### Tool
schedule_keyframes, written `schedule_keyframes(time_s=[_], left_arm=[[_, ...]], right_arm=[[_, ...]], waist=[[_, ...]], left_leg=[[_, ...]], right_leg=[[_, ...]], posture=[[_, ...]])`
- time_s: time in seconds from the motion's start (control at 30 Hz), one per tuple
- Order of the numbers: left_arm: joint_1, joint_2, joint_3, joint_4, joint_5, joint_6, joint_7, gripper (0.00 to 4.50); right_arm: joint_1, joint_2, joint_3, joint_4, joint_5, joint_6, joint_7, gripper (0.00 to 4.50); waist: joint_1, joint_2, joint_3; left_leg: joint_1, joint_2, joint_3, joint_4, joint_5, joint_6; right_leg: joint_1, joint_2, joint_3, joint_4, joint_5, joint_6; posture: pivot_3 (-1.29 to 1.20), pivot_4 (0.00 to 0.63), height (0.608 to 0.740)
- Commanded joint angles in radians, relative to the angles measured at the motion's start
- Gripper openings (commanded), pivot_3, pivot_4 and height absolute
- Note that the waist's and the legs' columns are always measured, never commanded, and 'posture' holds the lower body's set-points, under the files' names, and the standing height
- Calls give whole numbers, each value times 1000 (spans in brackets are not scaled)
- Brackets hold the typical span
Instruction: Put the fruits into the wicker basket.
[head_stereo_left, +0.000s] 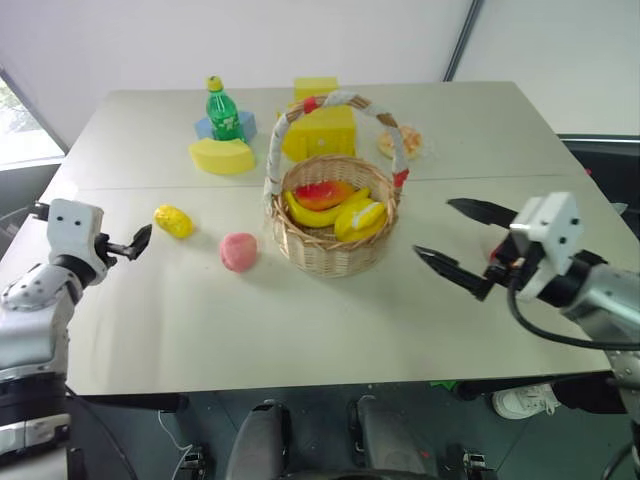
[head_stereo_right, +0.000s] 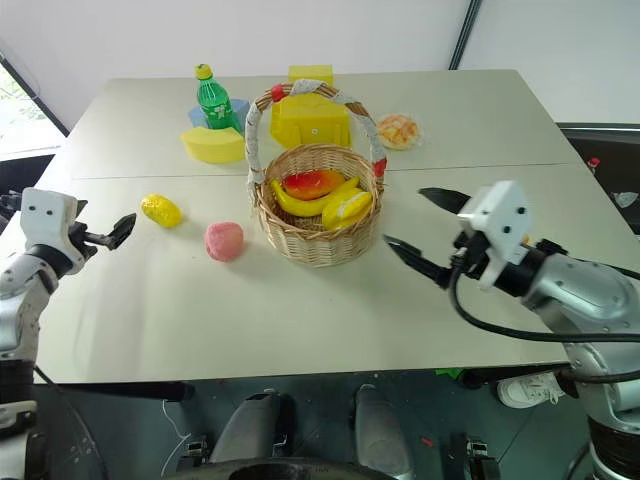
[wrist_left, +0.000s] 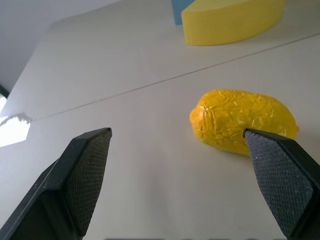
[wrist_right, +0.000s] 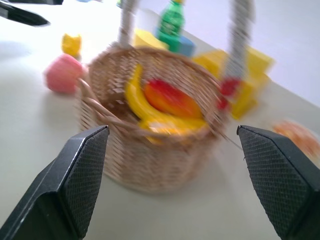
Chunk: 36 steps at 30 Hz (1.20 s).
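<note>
The wicker basket (head_stereo_left: 325, 255) stands mid-table with a red-orange fruit (head_stereo_left: 325, 192) and yellow bananas (head_stereo_left: 318, 215) inside it. A bumpy yellow lemon (head_stereo_left: 173, 221) and a pink peach (head_stereo_left: 238, 251) lie on the table to the basket's left. My left gripper (head_stereo_left: 138, 243) is open, level with the table and just short of the lemon (wrist_left: 242, 121), which sits off toward one fingertip. My right gripper (head_stereo_left: 434, 228) hovers open to the right of the basket (wrist_right: 150, 165), pointing at it, with nothing between its fingers.
Behind the basket stand a yellow box (head_stereo_left: 320, 125), a green bottle (head_stereo_left: 224, 113) and a yellow foam wedge (head_stereo_left: 222, 156). A flat orange-and-white round piece (head_stereo_left: 400, 141) lies back right. The table's front edge (head_stereo_left: 330, 385) runs much nearer to me than both grippers.
</note>
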Motion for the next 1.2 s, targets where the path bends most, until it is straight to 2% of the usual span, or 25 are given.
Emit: schedule_keyframes(time_s=[0.03, 0.1, 0.27, 0.53, 0.77, 1.2], left_arm=[[-61, -68, -20, -143, -35, 134, 94, 4500], [-90, -119, -18, -194, -47, 202, 144, 4500], [-188, -289, 57, -273, -48, 419, 404, 4500], [-398, -475, 212, -290, -41, 599, 700, 4500], [-486, -478, 255, -223, 8, 702, 800, 4500], [-572, -448, 231, 55, 70, 687, 815, 4500]], right_arm=[[-55, 38, 75, -26, 10, -3, -12, 4292], [-68, 54, 120, -18, -15, -18, -4, 4292], [-102, 92, 187, 6, -36, -41, 12, 4292], [-116, 110, 217, 19, -54, -54, 33, 4292], [-108, 123, 231, 11, -75, -56, 30, 4292], [-107, 169, 268, 5, -114, -55, 4, 4292]], waist=[[2, -3, 0], [4, -6, 1], [0, -7, 1], [3, -8, 1], [0, -8, 1], [1, -8, 2]], left_leg=[[0, 0, -1, 0, 0, 0], [-1, -1, -3, 0, 0, 0], [-2, -2, -4, 1, 0, 0], [-1, -3, -5, 1, 0, 0], [-1, -4, -5, 1, 1, -1], [-1, -6, -6, 1, 1, -2]], right_leg=[[0, 0, 0, 0, 0, 0], [0, 0, 0, 0, 0, 0], [0, -1, -1, 0, 0, 0], [0, 0, -2, 1, 0, 0], [0, 1, -2, 2, 0, 0], [0, 0, -2, 2, 0, 0]], posture=[[0, 150, 740], [0, 150, 740], [0, 150, 740], [0, 150, 740], [0, 150, 740], [0, 150, 740]])
